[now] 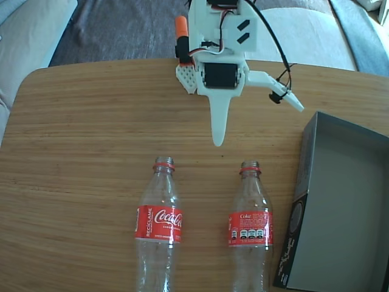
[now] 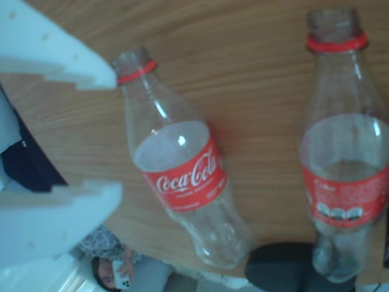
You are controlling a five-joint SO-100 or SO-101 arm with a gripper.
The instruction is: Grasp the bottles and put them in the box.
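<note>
Wooden table (image 1: pixel 79 134), rounded corners, sofa cushions (image 1: pixel 30 30) and a dark rug behind it in the fixed view. Box (image 1: pixel 340 207) sits at the table's right edge, open side up, grey inside, nothing in it. Two bottles lie flat beside each other, long axes parallel, open necks pointing toward the arm: left bottle (image 1: pixel 159 225) shows the Coca-Cola script, right bottle (image 1: pixel 250 228) lies just beside the box, not clearly touching. Gripper (image 1: pixel 258 118) hangs above the table beyond the necks, fingers spread wide, holding nothing. Wrist view: person with a phone (image 2: pixel 118 274) below the table edge.
</note>
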